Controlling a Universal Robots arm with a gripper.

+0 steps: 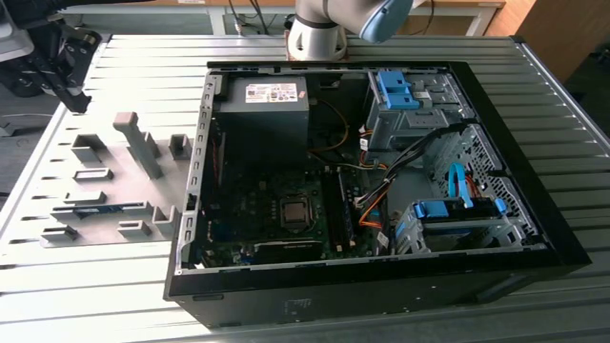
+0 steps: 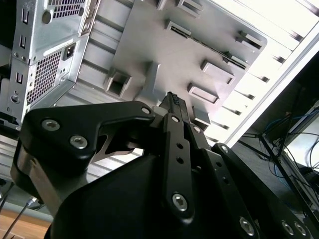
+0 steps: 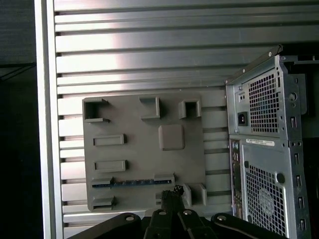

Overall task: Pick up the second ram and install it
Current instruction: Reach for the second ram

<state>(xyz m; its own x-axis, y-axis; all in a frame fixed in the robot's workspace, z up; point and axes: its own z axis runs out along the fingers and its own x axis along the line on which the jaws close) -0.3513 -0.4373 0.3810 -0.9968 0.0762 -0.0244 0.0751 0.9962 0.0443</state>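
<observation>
Though hovering near plate at exterior view's left, found gripper clenched empty, apart from ram propped edge-up in holders, presumably for grasping.

Slatted aluminium table — ribbed, silver, bright glare on slats in both wrist views. Wooden desk and brown wooden panel beyond its far edge. Dark floor alongside — loose cables past table edge

Silver arm, blue cap, black screw-studded jaws.
</observation>
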